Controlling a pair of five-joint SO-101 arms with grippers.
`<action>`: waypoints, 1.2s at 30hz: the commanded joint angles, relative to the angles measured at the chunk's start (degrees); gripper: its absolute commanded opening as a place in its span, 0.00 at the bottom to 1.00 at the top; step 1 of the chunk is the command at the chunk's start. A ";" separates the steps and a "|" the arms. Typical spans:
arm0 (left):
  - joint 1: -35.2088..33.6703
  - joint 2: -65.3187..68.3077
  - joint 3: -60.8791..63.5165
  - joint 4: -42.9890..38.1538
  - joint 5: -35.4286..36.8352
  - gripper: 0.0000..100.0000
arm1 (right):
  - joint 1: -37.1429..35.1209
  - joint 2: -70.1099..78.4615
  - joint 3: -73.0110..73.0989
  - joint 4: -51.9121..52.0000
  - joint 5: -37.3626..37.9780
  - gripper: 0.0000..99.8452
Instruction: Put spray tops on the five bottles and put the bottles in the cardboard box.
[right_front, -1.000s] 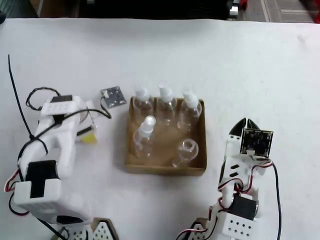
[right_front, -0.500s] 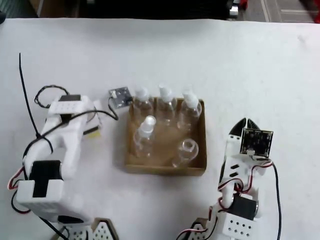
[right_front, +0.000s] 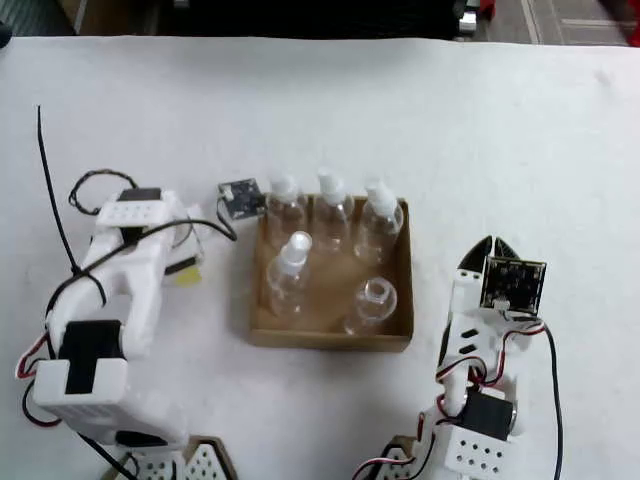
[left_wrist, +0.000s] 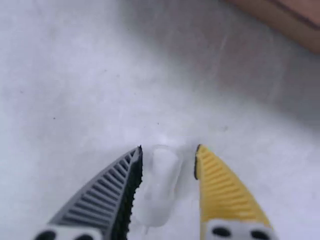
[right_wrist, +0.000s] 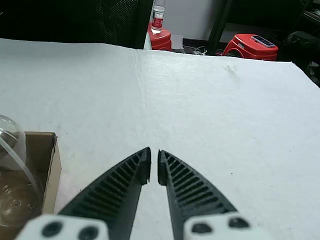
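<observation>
On table (right_front: 450, 120), left jaws round spray top (left_wrist: 160, 185) (right jaws together)

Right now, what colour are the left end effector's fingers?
On the left end effector, one finger is grey-black, the other yellow; clearest in the left wrist view.

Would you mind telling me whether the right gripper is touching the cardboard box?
Apart: the high view shows bare table between the right gripper and the cardboard box.
</observation>
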 joint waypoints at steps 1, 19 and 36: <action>-2.95 -0.48 -6.24 3.08 0.53 0.26 | -0.48 -0.13 0.44 0.13 0.70 0.02; -3.21 1.98 -5.01 -1.41 -9.23 0.24 | -0.48 -0.13 0.44 0.13 0.70 0.02; -2.59 8.48 -10.37 3.43 -11.78 0.06 | -0.48 -0.13 0.44 0.13 0.70 0.02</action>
